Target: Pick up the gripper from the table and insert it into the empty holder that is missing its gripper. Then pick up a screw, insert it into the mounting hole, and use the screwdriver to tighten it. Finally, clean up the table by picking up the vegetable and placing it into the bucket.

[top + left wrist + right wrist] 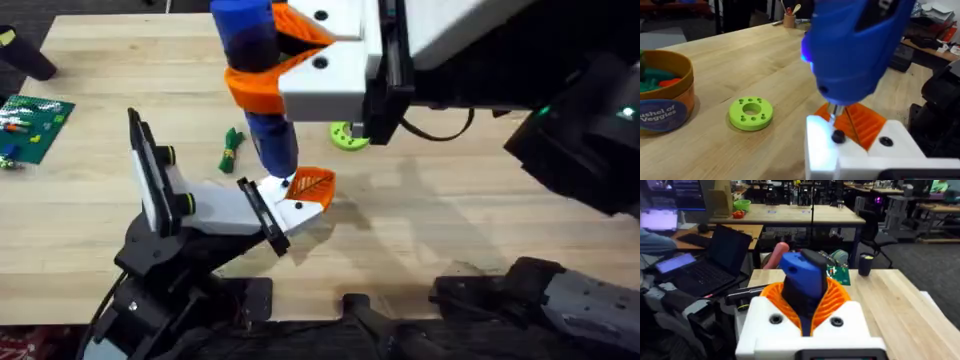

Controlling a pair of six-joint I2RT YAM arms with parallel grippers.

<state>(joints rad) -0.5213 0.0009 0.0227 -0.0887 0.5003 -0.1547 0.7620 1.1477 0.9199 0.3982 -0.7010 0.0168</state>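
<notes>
My right gripper (275, 60), white with orange pads, is shut on the blue screwdriver (270, 140), which stands nearly upright. The screwdriver's bit comes down onto a black screw (838, 136) in the white holder (215, 205) at the end of the left arm. The orange ribbed gripper (312, 186) sits in that holder, just beside the bit. In the right wrist view the screwdriver (802, 275) is clamped between the orange pads. The dark-green vegetable (232, 148) lies on the table (450, 210) just left of the screwdriver. The bucket (662, 95) stands farther off with toy veggies in it.
A lime-green round disc (349, 136) lies on the table right of the screwdriver. A green circuit board (30, 125) sits at the far left edge. A second black dot (885, 141) marks the holder's white face beside the screw.
</notes>
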